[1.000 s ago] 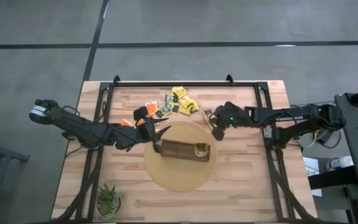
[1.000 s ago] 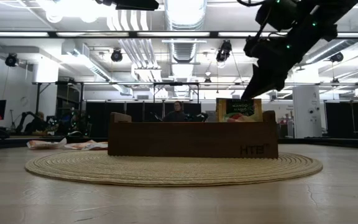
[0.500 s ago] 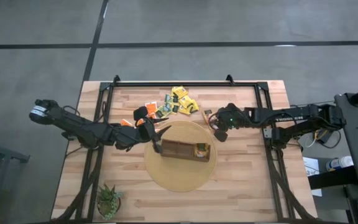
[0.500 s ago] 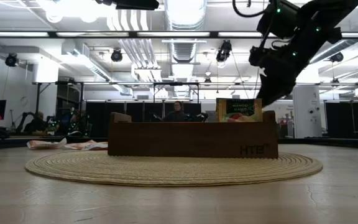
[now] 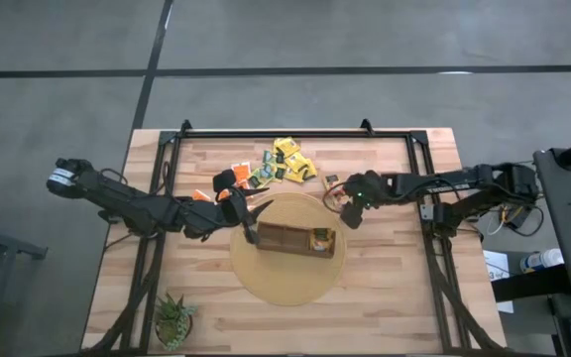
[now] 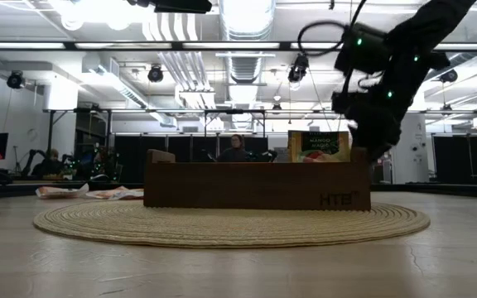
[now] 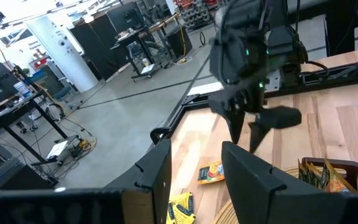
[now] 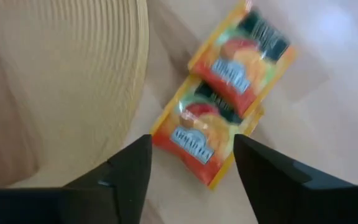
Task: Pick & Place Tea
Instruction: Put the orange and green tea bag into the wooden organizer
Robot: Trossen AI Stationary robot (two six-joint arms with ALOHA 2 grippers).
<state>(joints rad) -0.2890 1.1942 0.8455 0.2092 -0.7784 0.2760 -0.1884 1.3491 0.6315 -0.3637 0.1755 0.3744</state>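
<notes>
High view: the left gripper (image 5: 253,209) rests at the round woven mat's (image 5: 276,283) left edge, fingers apart and seemingly empty, though it is small to judge. Behind it the tea sachets (image 5: 284,162) lie scattered on the wooden table (image 5: 385,288), and several stand in the brown box (image 5: 287,239). Farther right, the right gripper (image 8: 191,163) hangs with jaws spread over two orange sachets (image 8: 225,115) just off the mat.

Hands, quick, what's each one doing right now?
Left hand: open, holding nothing, near the brown box.
Right hand: open, empty, poised over two orange tea sachets beside the round mat.
</notes>
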